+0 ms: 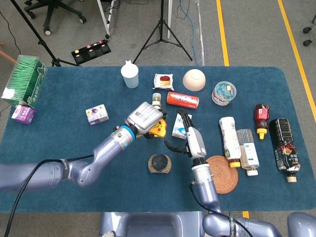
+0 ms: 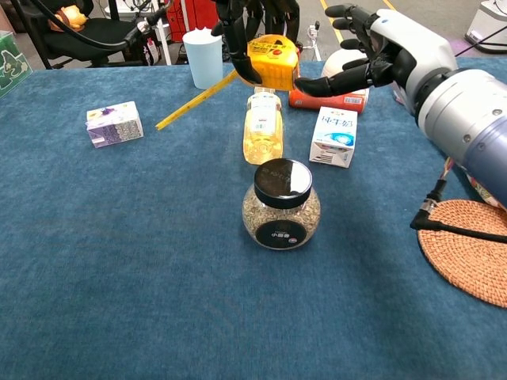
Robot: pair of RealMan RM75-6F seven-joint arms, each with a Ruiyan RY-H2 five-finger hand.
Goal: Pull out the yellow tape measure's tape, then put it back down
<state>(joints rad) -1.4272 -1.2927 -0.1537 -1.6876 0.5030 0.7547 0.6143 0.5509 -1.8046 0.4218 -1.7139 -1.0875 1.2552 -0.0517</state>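
Both hands meet above bench centre: left hand (image 2: 257, 20) clenches yellow tape measure (image 2: 273, 63) aloft, tape trailing toward 8 o'clock; right hand (image 2: 380, 47), fingers spread, reaches in empty.

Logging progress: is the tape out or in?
Out: a yellow tape slants down-left from the measure that the left robot hand holds.
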